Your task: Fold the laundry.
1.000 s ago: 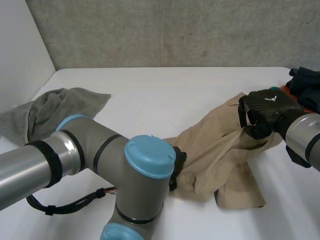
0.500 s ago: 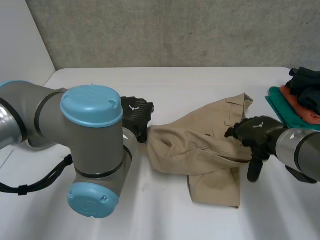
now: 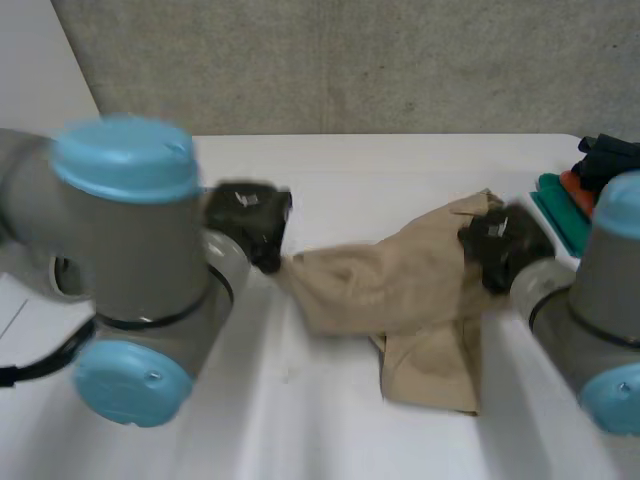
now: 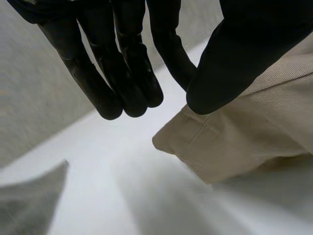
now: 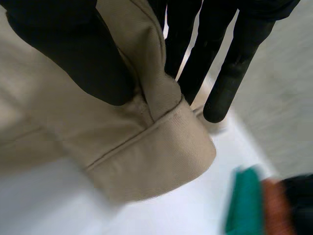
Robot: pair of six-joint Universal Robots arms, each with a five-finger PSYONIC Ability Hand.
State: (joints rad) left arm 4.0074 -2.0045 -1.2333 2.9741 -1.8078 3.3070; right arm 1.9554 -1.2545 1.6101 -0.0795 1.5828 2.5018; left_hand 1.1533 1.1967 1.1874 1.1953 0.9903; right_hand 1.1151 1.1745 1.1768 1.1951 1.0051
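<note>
Spreading: tan garment [image 3: 400,290] stretched over the tabletop [image 3: 400,170].
It is pinched at 9 o'clock by the left hand [image 3: 248,215], seemingly, and at 3 o'clock by the right hand [image 3: 503,245]; flat laying is needed next.

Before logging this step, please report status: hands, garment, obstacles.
Left hand pinches one end of beige trousers. Right hand pinches the opposite end. Trousers span between, crumpled. Clothes pile beside right hand, apart from trousers.

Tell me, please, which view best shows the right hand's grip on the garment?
Right wrist view: the right hand pinches the garment by its hem, thumb against fingers. Head view: that hand at the garment's edge, grip hidden. Left wrist view: the left hand holds the other end.
</note>
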